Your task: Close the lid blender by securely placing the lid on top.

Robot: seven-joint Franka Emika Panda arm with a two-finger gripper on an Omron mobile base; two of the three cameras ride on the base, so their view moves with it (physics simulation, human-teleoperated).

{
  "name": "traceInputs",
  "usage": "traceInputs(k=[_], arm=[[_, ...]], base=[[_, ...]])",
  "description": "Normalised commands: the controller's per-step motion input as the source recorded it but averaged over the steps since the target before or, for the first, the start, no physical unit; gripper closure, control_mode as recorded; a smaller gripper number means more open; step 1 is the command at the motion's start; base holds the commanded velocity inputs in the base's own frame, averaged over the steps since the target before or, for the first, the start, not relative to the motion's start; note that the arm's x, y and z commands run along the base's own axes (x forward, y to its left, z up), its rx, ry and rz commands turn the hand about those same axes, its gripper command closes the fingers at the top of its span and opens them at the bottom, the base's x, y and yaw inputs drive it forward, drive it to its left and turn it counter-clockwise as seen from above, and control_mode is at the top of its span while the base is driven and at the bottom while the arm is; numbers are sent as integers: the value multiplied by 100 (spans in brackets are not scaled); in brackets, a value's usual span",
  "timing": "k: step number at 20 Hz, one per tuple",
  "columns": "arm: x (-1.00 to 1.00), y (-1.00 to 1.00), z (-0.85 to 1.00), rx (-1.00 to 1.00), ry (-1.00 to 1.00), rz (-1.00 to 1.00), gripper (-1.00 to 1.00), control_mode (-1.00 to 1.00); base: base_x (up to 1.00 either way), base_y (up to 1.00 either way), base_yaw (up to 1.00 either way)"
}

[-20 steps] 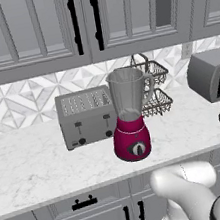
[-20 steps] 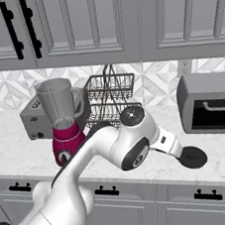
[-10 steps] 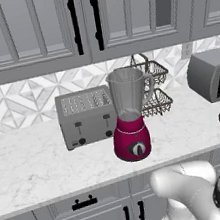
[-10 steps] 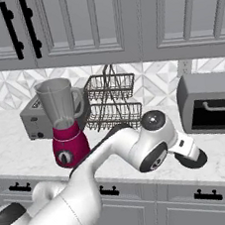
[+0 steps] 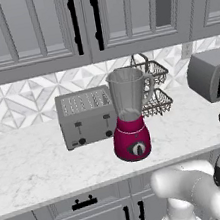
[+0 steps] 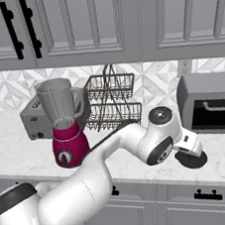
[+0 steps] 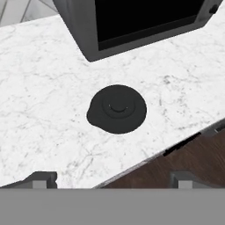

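Marble table (image 7: 52,79) carries the dark lid (image 7: 117,109) near the toaster oven (image 7: 132,22); light, stiff, best pinched at its raised centre. Tool (image 7: 112,178) hovers wide, empty.

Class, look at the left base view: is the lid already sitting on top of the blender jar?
No. The blender jar is open at the top, and the dark round lid lies flat on the marble counter.
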Motion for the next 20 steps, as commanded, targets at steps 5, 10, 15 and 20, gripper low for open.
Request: traceInputs(k=[5, 10, 15, 20], arm=[[37, -9, -23, 1, 2, 4, -100, -100], [37, -21, -26, 4, 5, 4, -100, -100], [28, -30, -31, 5, 7, 5, -100, -100], [19, -27, -27, 4, 4, 5, -100, -100]], base=[[0, 0, 0], [0, 0, 0], [0, 0, 0], [0, 0, 0]])
